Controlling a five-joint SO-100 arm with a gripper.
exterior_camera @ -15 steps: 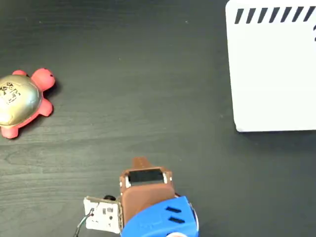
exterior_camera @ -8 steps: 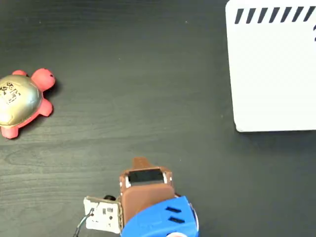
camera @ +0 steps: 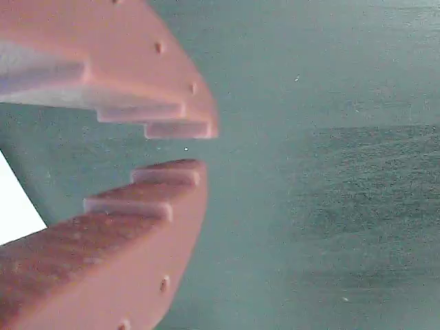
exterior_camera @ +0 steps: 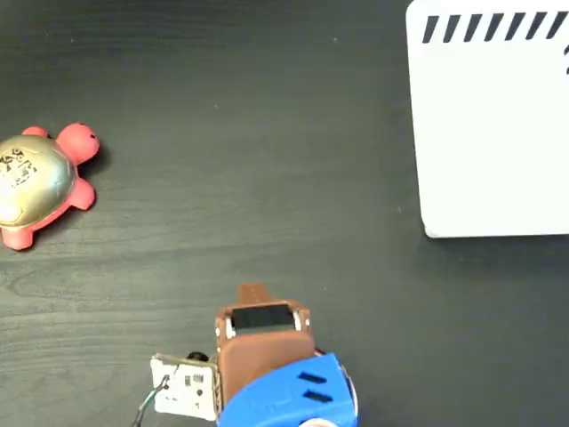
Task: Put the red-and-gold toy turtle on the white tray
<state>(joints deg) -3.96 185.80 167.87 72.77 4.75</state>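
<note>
Starting at the left edge of the fixed view, you find the red-and-gold toy turtle [exterior_camera: 40,184] resting on the dark table [exterior_camera: 249,160], its gold shell up and its coral head pointing to the upper right. Moving to the lower centre, the arm's brown and blue wrist [exterior_camera: 267,360] sits well apart from the turtle. In the wrist view, the gripper [camera: 182,148] holds nothing; its stepped fingertips stand a narrow gap apart. At the upper right of the fixed view, the white tray [exterior_camera: 493,133] lies flat, black stripes along its top edge.
</note>
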